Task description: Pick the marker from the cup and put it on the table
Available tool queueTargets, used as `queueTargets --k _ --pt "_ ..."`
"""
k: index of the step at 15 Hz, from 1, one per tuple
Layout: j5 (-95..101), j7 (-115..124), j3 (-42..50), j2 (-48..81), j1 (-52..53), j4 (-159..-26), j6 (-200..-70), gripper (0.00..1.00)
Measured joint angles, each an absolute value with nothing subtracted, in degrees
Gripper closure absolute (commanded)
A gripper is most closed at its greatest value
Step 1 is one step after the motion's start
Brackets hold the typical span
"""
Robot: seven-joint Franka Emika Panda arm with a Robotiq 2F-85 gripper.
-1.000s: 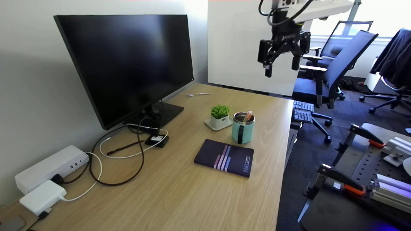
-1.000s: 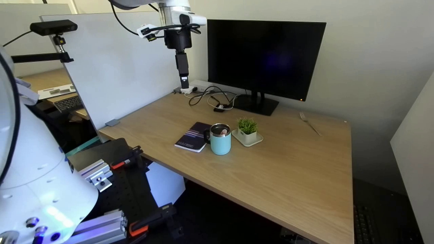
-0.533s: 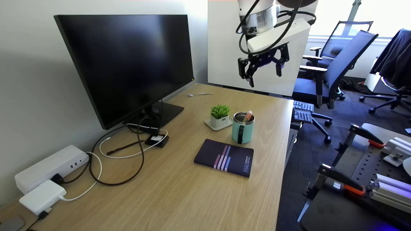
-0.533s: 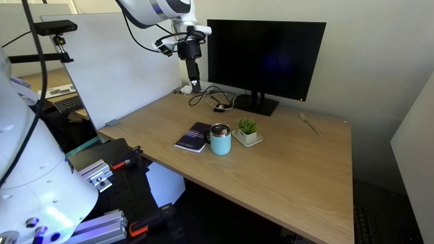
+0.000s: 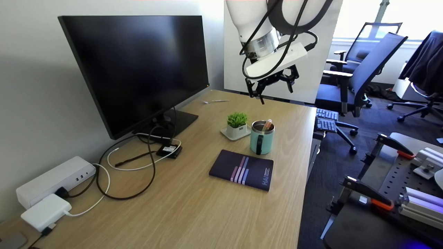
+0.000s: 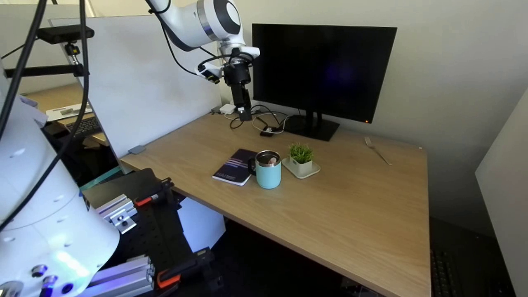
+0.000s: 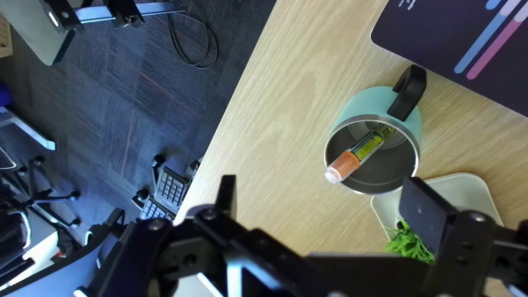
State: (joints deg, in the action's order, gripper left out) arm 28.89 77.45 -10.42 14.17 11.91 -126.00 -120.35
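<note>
The teal cup [image 5: 265,146] stands upright on the wood-grain table [image 5: 204,211]; it also shows in an exterior view [image 6: 269,177] and the wrist view [image 7: 373,101]. The orange-capped marker [image 7: 357,153] leans inside the cup, its cap end sticking out past the rim. The marker's top also shows in both exterior views [image 5: 267,125] [image 6: 272,160]; its lower end is hidden in the cup. My gripper [image 5: 276,95] is open and empty, above the table and higher than the cup, touching nothing. In the wrist view its spread fingers [image 7: 318,182] frame the space just below the marker's cap.
A potted plant [image 5: 237,121] on a white saucer stands beside the cup. A dark striped notebook [image 5: 242,170] lies near the cup's handle. A monitor [image 6: 321,74], cables [image 5: 152,166] and a fork [image 6: 376,150] are farther back. The table's edge [image 7: 231,103] runs close to the cup.
My gripper has moved lower and closer to the cup, going left and down in an exterior view. Its fingers stay open. The cup and marker have not moved.
</note>
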Motion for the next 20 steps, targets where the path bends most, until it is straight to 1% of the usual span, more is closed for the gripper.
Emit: queueTargets --k 10,20 --pt "37.3 88.1 -6.0 21.9 16.1 -124.7 -120.3 0.00" --pt "37.3 88.1 -6.0 21.8 16.2 -124.6 -120.4 0.00"
